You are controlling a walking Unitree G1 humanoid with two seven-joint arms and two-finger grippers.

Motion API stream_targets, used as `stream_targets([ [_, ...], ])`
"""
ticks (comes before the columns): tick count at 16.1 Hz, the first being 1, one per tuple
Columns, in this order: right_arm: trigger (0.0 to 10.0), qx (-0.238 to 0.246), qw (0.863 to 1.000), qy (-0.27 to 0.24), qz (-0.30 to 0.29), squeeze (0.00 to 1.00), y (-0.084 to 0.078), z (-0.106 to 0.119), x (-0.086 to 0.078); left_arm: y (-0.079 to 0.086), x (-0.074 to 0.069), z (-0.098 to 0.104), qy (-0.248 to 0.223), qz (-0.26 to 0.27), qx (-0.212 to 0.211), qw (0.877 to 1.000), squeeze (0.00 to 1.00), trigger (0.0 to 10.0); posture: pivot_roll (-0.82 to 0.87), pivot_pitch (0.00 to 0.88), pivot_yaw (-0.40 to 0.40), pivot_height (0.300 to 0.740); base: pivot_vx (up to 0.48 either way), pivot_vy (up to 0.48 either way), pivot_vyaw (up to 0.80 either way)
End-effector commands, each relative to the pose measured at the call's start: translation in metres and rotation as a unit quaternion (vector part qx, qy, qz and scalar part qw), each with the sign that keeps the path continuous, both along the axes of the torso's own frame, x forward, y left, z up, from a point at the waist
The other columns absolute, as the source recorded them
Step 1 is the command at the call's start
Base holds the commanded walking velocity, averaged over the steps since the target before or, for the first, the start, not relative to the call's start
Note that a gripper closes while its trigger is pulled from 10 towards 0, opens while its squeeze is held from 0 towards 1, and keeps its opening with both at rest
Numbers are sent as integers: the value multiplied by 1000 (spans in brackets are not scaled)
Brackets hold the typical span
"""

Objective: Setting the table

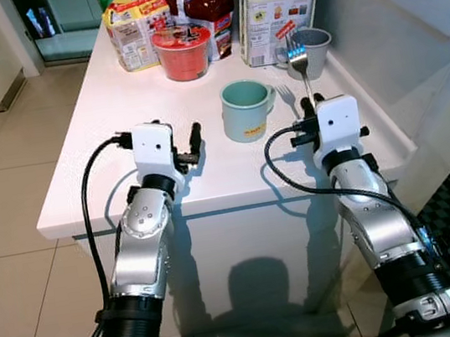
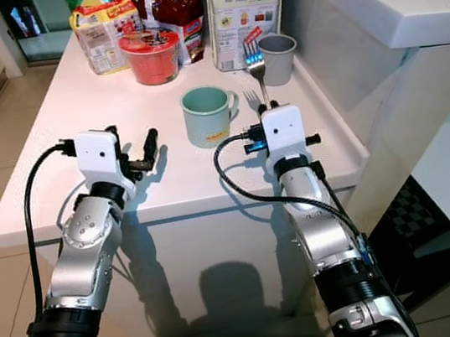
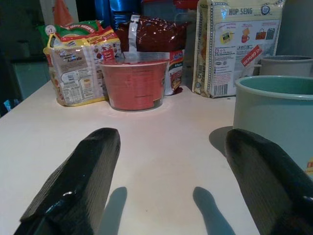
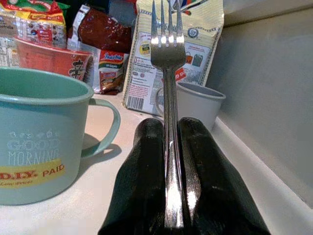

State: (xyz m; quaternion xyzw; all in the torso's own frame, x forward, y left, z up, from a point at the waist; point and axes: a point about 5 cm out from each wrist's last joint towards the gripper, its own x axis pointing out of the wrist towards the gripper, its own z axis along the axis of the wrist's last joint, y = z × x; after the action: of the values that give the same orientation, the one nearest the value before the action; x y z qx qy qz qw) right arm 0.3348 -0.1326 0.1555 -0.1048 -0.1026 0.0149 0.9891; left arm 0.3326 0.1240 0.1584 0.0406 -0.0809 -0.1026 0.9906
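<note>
Fork (image 1: 299, 60) stands upright right of centre in the head view, its handle clamped between the closed fingers of the right gripper (image 1: 313, 103), tines up before a grey cup (image 1: 314, 47). A green mug (image 1: 245, 109) sits just left of it on the white table (image 1: 109, 126). At centre-left, the left gripper (image 3: 171, 181) hovers, fingers spread wide, holding nothing.
</note>
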Motion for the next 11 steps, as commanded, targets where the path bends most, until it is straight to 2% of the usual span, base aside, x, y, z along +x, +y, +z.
stream_targets([
  [1,0,10,1000,-2,-6,0,-3,0,1,-2,0,-4,12,-5,-1,1000,0,10000,21,0,-12,740,0,0,0],
  [11,0,15,1000,12,-5,0,-5,-9,1,-3,0,-12,39,-8,2,999,0,10000,19,0,-13,740,0,0,0],
])
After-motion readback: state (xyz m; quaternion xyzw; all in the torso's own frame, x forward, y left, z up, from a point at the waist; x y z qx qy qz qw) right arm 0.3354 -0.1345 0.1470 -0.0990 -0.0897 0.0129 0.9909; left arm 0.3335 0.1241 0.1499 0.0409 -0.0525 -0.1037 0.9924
